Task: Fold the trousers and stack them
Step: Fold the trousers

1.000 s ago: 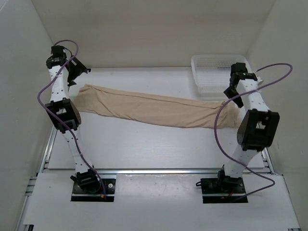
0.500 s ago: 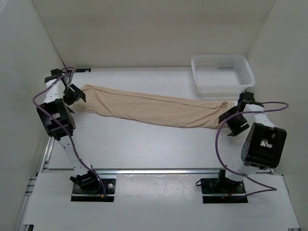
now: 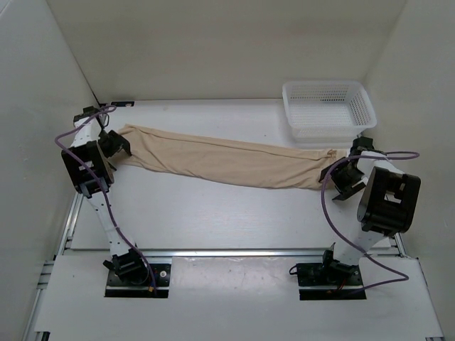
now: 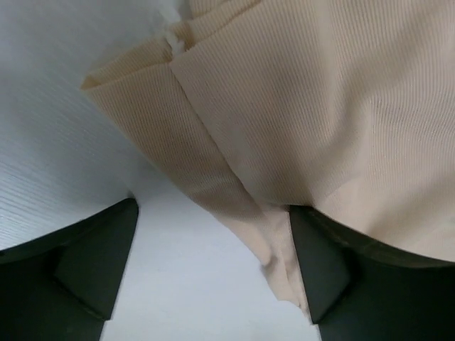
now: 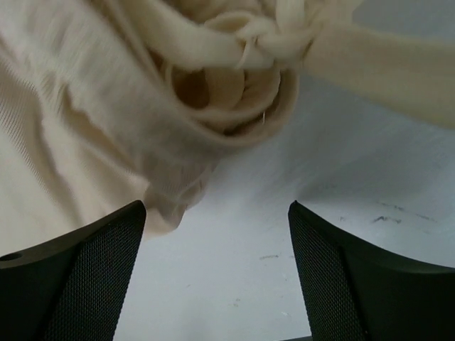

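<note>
Gaping wide, left gripper [image 4: 213, 211] and right gripper [image 5: 215, 207] flank the trousers [image 3: 227, 162].

Soft matt trousers [image 4: 298, 106] on a smooth white counter [image 4: 57, 142]
The cloth is a thin beige knit, finely ribbed, fuzzy where it bunches. The counter is matt, with faint fine grain and a few dark scuffs. The basket [image 3: 323, 131] is white plastic mesh. The right pincer [image 5: 215, 227] has dark, finely textured pads.
</note>
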Action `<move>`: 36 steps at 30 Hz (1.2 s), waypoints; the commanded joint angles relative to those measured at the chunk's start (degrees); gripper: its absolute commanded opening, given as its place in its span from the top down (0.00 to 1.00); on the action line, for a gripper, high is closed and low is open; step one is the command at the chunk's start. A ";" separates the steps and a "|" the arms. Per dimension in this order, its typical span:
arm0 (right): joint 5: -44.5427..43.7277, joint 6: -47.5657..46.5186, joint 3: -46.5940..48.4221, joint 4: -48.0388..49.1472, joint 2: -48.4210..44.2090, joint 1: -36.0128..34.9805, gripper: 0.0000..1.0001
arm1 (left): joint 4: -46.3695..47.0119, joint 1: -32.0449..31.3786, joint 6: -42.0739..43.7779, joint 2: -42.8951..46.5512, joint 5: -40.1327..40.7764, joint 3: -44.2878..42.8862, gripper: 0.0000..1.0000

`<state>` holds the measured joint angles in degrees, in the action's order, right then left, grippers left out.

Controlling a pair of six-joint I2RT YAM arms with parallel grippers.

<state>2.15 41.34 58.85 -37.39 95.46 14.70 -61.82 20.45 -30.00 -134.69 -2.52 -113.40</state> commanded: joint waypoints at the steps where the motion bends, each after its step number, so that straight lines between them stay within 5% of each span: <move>1: -0.12 -0.39 3.11 2.23 3.67 1.12 0.14 | 3.02 -0.58 -1.11 -3.73 -2.57 -2.25 0.09; 4: -2.67 0.32 5.66 2.76 5.61 1.64 0.18 | 3.02 -0.58 -1.11 -4.53 -2.57 -2.96 0.40; 5: -3.55 0.84 6.27 2.76 6.83 1.65 0.20 | 3.02 -0.58 -1.11 -5.05 -2.57 -3.48 0.70; 6: -4.95 0.85 6.80 2.76 7.45 1.65 0.26 | 3.02 -0.58 -1.11 -5.05 -3.10 -3.49 0.86; 7: -5.49 0.85 7.76 2.76 8.50 1.65 0.31 | 3.02 -0.58 -1.11 -5.05 -3.62 -4.10 0.90; 11: -6.72 1.37 10.13 3.28 9.92 1.65 0.67 | 3.02 -0.58 -1.11 -5.67 -3.63 -6.21 0.90; 12: -7.25 1.37 11.45 3.28 9.92 1.65 0.88 | 3.02 -0.58 -1.11 -5.06 -3.63 -6.82 0.90; 14: -7.77 1.37 12.86 2.50 9.40 1.65 1.00 | 2.50 -0.06 -1.11 -3.13 -3.63 -8.84 0.90; 25: -11.12 0.14 28.50 -5.15 4.56 1.65 1.00 | -0.14 1.09 -1.11 1.53 -7.58 -22.91 0.90; 36: -11.12 0.67 28.08 -6.73 2.71 1.65 1.00 | 1.08 2.23 -0.06 4.97 -8.20 -16.50 0.90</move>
<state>-6.15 42.15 86.50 -43.70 100.14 16.01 -61.89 21.91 -30.87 -135.11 -11.14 -131.48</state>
